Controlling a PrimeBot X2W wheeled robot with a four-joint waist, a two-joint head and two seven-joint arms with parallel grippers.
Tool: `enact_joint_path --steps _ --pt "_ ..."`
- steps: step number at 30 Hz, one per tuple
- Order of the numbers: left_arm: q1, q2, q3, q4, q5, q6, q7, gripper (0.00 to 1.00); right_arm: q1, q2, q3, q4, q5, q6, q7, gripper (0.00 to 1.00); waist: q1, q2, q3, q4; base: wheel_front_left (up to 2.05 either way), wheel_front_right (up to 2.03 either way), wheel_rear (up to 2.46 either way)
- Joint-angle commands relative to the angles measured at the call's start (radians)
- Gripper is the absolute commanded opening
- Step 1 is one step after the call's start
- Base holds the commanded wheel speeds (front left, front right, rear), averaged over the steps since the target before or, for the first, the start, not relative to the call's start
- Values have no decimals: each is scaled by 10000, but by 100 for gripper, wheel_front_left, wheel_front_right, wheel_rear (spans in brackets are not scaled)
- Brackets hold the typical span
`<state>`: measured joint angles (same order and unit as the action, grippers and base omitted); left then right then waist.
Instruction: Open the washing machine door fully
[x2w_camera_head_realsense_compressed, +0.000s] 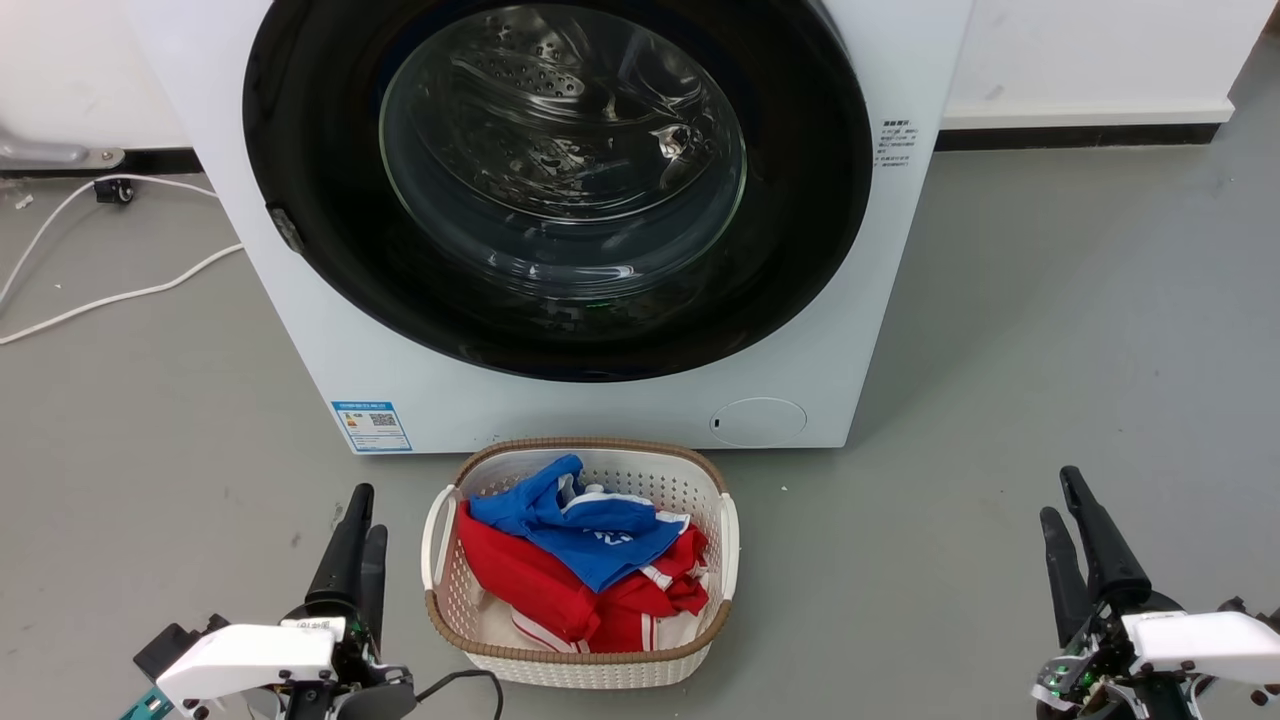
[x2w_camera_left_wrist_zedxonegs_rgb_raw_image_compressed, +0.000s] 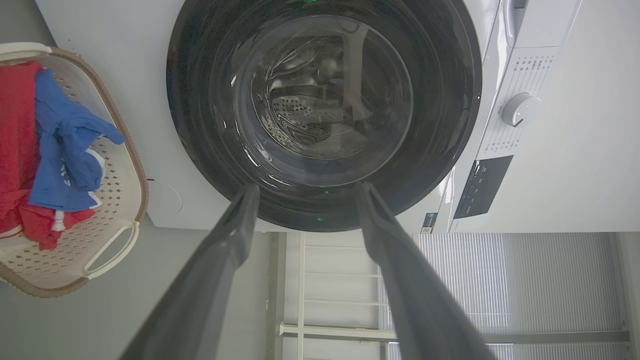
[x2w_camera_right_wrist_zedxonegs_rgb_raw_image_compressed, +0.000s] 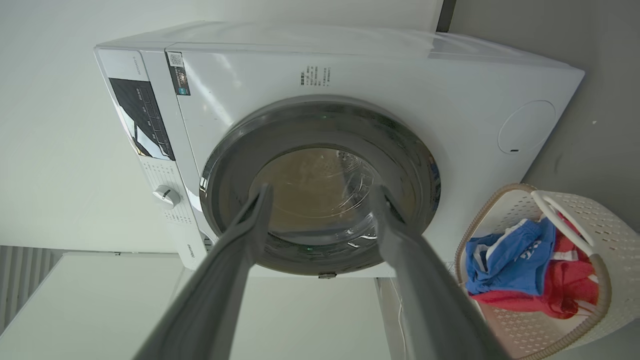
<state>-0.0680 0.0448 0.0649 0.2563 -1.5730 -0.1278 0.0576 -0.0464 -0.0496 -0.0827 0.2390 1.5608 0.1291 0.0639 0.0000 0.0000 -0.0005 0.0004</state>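
Blue sticker (x2w_camera_head_realsense_compressed: 372, 427): low on the left of the washing machine (x2w_camera_head_realsense_compressed: 600, 410) front; a QR code and rows of print, too small to read.
Printed block (x2w_camera_head_realsense_compressed: 897, 143): dark lines on the white front, upper right; not legible.
Dark sticker (x2w_camera_right_wrist_zedxonegs_rgb_raw_image_compressed: 177, 73): top corner of the front, next to the control panel; a QR code, words too small to read.
Dial (x2w_camera_left_wrist_zedxonegs_rgb_raw_image_compressed: 520, 109): ringed by tiny print; unreadable.
Black display (x2w_camera_left_wrist_zedxonegs_rgb_raw_image_compressed: 482, 186): faint marks, not readable.
Blue shirt (x2w_camera_head_realsense_compressed: 600, 540): white marks in a fold, in the basket (x2w_camera_head_realsense_compressed: 580, 665); cannot be read.
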Motion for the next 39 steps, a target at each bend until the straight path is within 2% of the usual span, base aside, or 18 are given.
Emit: enact_joint_path --steps 1,5,17,29,39 --pt "-131 30 -66 -258 161 -7 -108 100 -95 -102 80 -274 -237 15 -118 100 0 0 -8 3 0 0 0" --pt "-113 32 -146 -452 667 -9 -288 100 -35 -188 194 -408 -858 15 -313 100 0 0 -33 15 0 0 0" --pt "-4 39 -438 -950 3201 -14 -785 100 42 -214 321 -773 -3695 17 -805 100 0 0 -103 35 0 0 0" --pt "-24 240 -890 -865 6790 88 -1259 100 163 -217 264 -1053 -6941 18 -751 100 0 0 -202 19 0 0 0" --pt "-108 483 -1245 -903 8789 330 -1584 100 224 -405 456 -1355 -8749 20 -627 100 0 0 -256 -6 0 0 0"
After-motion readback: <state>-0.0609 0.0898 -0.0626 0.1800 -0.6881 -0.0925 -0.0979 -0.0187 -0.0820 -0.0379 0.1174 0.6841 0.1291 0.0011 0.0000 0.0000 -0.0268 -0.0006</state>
